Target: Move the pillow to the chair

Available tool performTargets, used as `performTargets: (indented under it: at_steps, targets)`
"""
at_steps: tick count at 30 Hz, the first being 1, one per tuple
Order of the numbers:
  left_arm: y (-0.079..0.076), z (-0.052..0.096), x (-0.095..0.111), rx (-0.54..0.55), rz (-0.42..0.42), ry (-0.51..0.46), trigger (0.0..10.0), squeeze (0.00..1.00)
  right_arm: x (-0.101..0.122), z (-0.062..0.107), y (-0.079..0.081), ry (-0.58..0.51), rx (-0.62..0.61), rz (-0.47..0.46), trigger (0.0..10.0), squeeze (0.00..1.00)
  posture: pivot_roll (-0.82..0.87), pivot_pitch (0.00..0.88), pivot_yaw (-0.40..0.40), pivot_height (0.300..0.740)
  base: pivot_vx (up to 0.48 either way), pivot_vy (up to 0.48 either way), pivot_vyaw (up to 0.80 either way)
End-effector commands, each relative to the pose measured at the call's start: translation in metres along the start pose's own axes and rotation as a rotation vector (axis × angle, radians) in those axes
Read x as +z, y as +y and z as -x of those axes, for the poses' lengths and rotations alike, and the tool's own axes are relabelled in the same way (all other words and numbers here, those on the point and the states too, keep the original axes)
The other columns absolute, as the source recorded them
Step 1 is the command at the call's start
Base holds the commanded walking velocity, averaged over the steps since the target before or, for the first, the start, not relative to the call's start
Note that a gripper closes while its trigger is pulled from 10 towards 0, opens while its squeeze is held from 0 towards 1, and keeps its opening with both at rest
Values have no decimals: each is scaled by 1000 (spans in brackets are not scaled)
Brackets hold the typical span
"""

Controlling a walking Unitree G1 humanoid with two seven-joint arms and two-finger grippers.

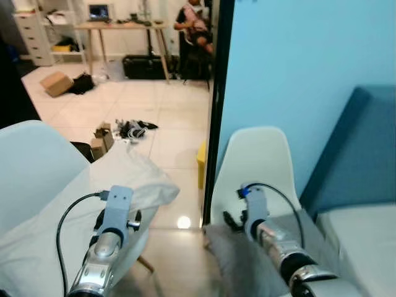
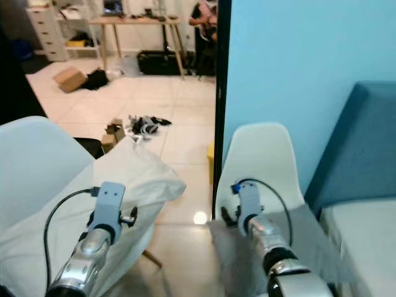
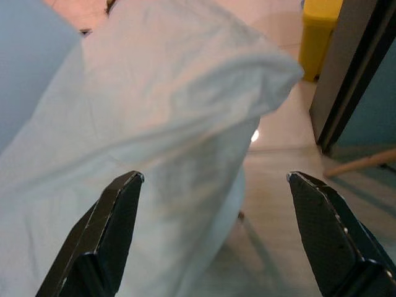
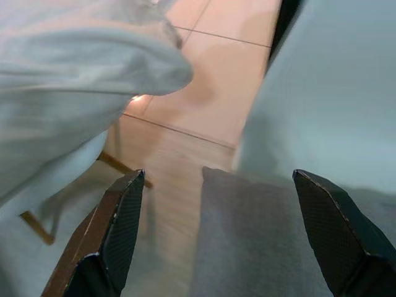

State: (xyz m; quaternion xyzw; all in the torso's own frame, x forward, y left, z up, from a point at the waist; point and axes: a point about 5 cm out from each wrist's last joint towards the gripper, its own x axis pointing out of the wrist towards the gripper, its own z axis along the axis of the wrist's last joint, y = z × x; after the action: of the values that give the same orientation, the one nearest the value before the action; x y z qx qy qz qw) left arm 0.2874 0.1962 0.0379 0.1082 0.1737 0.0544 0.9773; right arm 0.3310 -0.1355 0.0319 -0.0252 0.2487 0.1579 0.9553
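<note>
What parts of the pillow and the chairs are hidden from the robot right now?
- White pillow: its near end is cut off by the bottom edge of the eye views.
- Left white chair: seat covered by the pillow.
- Right white chair: seat hidden under a grey cushion and the right arm.

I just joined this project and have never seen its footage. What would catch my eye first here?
Most striking is the white pillow lying across the white chair on the robot's left, with the open left gripper hovering just over it. On the right, the open right gripper hangs above a grey cushion on a second white chair beside the light blue wall.
</note>
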Motion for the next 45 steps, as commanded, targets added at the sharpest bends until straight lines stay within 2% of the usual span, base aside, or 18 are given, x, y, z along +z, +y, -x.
performTargets:
  at_steps: [1,10,13,18,20,21,22,24,25,26,28,32,34,35,39,42,45]
  targets:
    - [0,0,-2,5,13,5,10000,0,-6,3,-8,30,-22,12,10000,0,-162,1,-16,736,0,0,0]
    - [5,-1,-23,37,46,91,10000,0,-9,4,-9,50,-28,24,10000,0,-166,0,-16,736,0,0,-662]
    - [11,3,-41,56,28,155,10000,0,-11,4,-10,59,-33,27,10000,0,-167,0,-17,736,0,0,-708]
    - [14,5,-50,62,19,184,10000,0,-13,5,-10,66,-34,30,10000,0,-167,0,-17,736,0,0,-703]
    - [18,12,-69,75,8,251,10000,0,-20,6,-11,95,-47,33,10000,0,-167,2,-20,736,0,0,-700]
    - [18,12,-69,75,8,251,10000,0,-20,6,-11,95,-47,33,10000,0,-167,2,-20,736,0,0,-700]
    - [20,16,-79,84,12,290,10000,0,-26,8,-13,119,-59,33,10000,0,-167,2,-20,736,0,0,-694]
    - [20,16,-79,84,12,290,10000,0,-26,8,-13,119,-59,33,10000,0,-167,2,-20,736,0,0,-694]
    - [22,21,-89,96,23,326,10000,0,-35,11,-15,153,-75,34,10000,0,-167,3,-22,736,0,0,-694]
    - [24,28,-104,122,36,388,10000,0,-53,17,-19,208,-103,15,10000,0,-163,4,-26,736,0,0,-625]
    - [25,30,-107,129,39,403,10000,0,-58,19,-20,221,-110,6,10000,0,-163,4,-26,736,0,0,-625]
    - [28,40,-123,143,11,469,10000,0,-91,33,-22,328,-133,20,10000,0,-160,5,-26,736,-142,0,0]
    - [28,43,-127,139,-9,487,10000,0,-96,35,-23,344,-138,16,10000,0,-160,5,-26,736,-311,0,0]
    - [28,50,-137,134,-36,530,10000,0,-105,40,-23,372,-146,4,10000,0,-163,6,-21,736,-334,0,0]
    - [27,59,-148,126,-57,581,10000,0,-115,45,-22,402,-155,-11,10000,0,-167,7,-16,736,-334,0,0]
    - [27,71,-161,114,-83,644,10000,0,-130,53,-23,449,-177,-28,10000,0,-168,7,-14,736,-334,0,0]
    - [27,78,-169,108,-86,681,10000,0,-141,60,-23,481,-199,-79,10000,0,-168,7,-14,736,-337,0,0]
